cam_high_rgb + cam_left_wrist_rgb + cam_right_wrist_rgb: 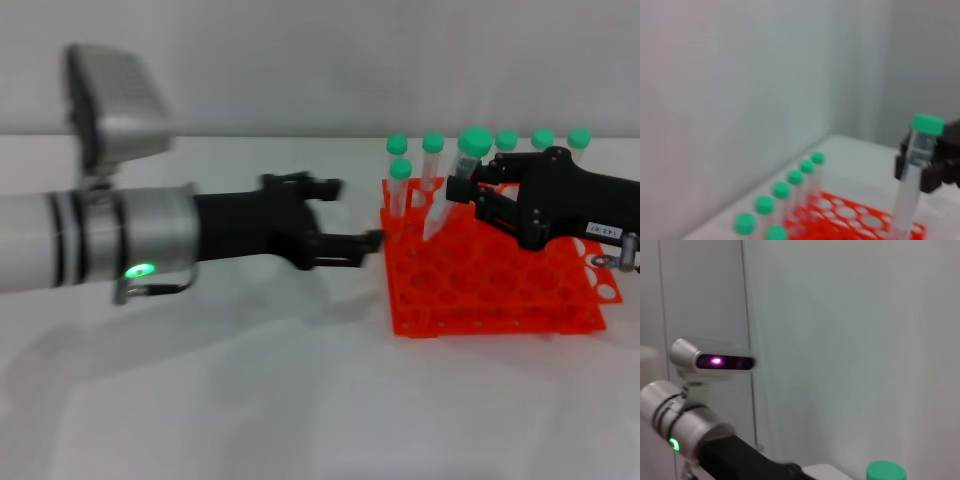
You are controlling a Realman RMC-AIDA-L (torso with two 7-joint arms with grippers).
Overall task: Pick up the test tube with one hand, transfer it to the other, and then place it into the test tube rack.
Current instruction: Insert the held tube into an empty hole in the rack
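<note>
Now the right gripper (462, 190), its fingers grasping the test tube (447, 196), should straighten it over a free hole of the test tube rack (500, 290) before lowering, while the left gripper (352, 215), fingers released, moves away from the rack.

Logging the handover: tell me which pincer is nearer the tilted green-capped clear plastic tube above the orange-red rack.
Right. The right pincer is clamped on the green-capped clear plastic tube, over the orange-red plastic rack. The left pincer is open, off the rack's left edge, apart from the tube.
</note>
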